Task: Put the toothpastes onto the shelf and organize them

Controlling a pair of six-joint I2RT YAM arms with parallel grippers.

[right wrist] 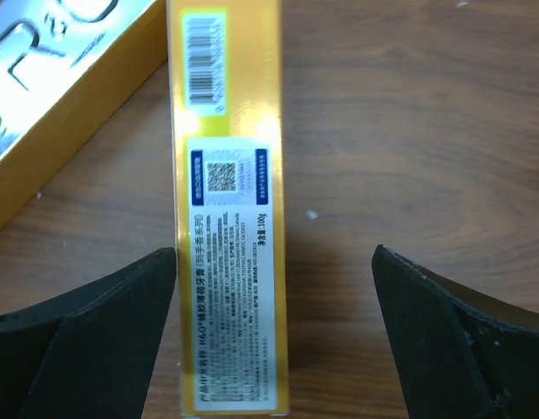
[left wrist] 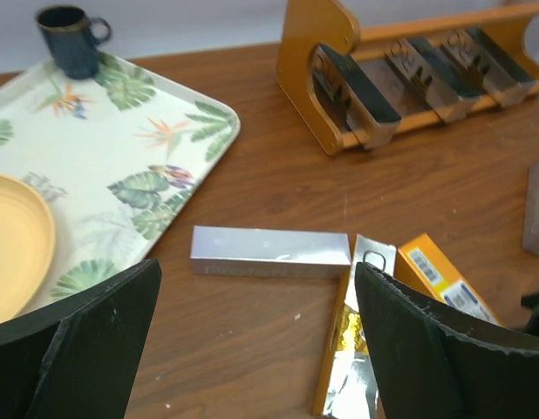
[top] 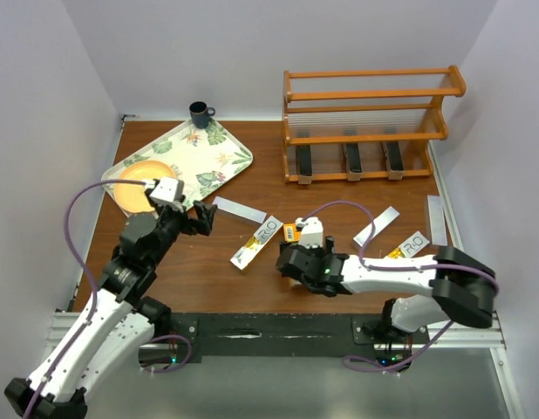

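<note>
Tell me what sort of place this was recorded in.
Most likely a lab test booth, not a home or shop: plain white walls box in a wooden table, and the left arm and right arm are bolted to a metal rail.

Table (top: 191,275): was brown wood.
Far right: the orange-brown shelf (top: 365,136) stood upright.
Far left: a leaf-patterned tray (top: 219,144) lay flat, a dark mug (top: 200,113) on its far corner.
Middle: six toothpaste boxes (top: 239,209) lay scattered.

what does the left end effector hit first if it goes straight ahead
Hard to say: the silver-grey toothpaste box lies crosswise just ahead of the open left end effector, but whether the end effector would hit it or pass over it is unclear.
</note>
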